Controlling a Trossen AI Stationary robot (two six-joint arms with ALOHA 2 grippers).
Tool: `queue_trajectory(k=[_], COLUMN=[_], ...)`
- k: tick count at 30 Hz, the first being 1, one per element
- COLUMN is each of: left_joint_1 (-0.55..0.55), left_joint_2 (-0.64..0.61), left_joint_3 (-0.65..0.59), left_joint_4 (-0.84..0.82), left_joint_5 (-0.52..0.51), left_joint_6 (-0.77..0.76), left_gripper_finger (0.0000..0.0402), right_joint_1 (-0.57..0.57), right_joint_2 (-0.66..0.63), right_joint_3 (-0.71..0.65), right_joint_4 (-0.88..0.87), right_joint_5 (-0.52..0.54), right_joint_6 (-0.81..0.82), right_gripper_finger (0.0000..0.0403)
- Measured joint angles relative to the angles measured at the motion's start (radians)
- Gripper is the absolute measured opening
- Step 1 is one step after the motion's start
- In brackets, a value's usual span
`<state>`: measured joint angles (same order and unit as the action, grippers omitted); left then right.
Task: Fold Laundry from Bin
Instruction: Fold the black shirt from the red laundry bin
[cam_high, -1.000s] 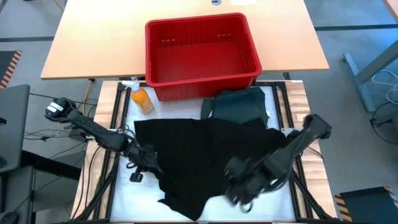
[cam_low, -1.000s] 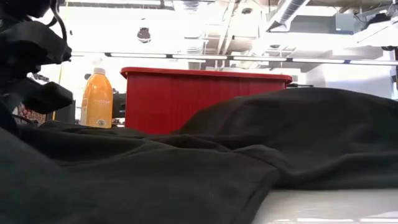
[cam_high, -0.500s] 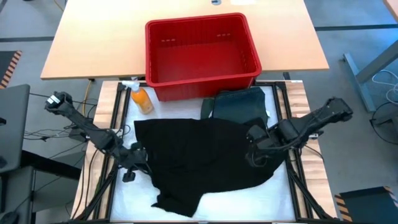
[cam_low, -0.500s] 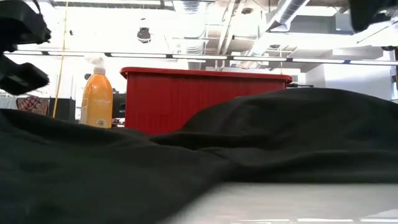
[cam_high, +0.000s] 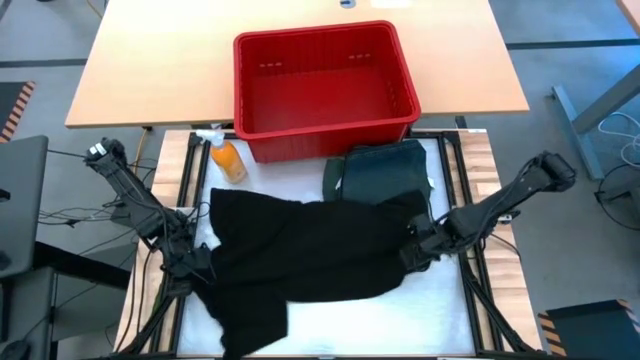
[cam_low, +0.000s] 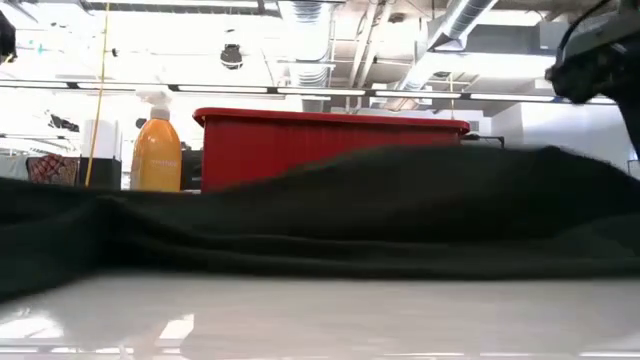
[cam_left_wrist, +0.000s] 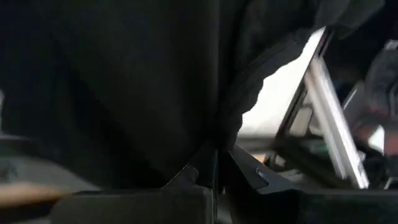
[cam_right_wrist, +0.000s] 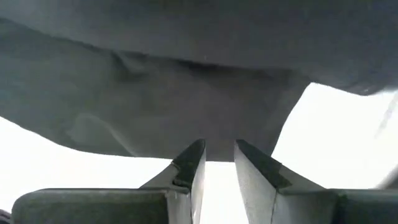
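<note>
— So, left to right?
— Left claw pinches the big black soft garment on the desk; folded dark green shirt done, red ribbed plastic bin empty.
— And right claw?
— Part open and empty above the garment's other end; folding remains.

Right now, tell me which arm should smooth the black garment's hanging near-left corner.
Left. The left pincer is shut on the black garment beside that corner; the right pincer is part open and empty above the far right end.
</note>
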<state>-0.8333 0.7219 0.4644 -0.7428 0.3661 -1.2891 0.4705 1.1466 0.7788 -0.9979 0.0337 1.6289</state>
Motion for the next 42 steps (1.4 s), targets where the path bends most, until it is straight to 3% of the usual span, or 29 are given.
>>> queue_trajectory(k=[8,12,17,27,32,39,42], left_joint_1=[-0.009,-0.009,-0.009,-0.009,-0.009,-0.008,-0.008], left_joint_2=[0.000,0.000,0.000,0.000,0.000,0.000,0.000], left_joint_3=[0.000,0.000,0.000,0.000,0.000,0.000,0.000], left_joint_4=[-0.061,-0.061,-0.061,-0.060,-0.056,-0.052,-0.052], left_joint_5=[0.042,0.046,0.026,0.022,0.021,0.020,0.006], left_joint_6=[0.006,-0.007,-0.008,-0.006,-0.008,0.005,0.000], left_gripper_finger=[0.0000,0.0000,0.0000,0.0000,0.0000,0.0000,0.0000], right_joint_1=[-0.007,0.064,0.148,0.127,0.144,0.154,0.152], right_joint_2=[0.062,0.056,0.097,0.301,0.328,0.332,0.355], right_joint_3=[-0.041,-0.002,-0.013,-0.018,0.061,0.156,0.139], right_joint_4=[0.134,0.251,0.316,0.271,0.275,-0.029,-0.043], right_joint_5=[0.074,-0.011,-0.062,-0.111,-0.011,0.052,0.051], right_joint_6=[-0.050,-0.138,-0.121,-0.151,-0.370,-0.574,-0.649], right_gripper_finger=[0.0113,0.0112,0.0102,0.0091,0.0091,0.0093,0.0108])
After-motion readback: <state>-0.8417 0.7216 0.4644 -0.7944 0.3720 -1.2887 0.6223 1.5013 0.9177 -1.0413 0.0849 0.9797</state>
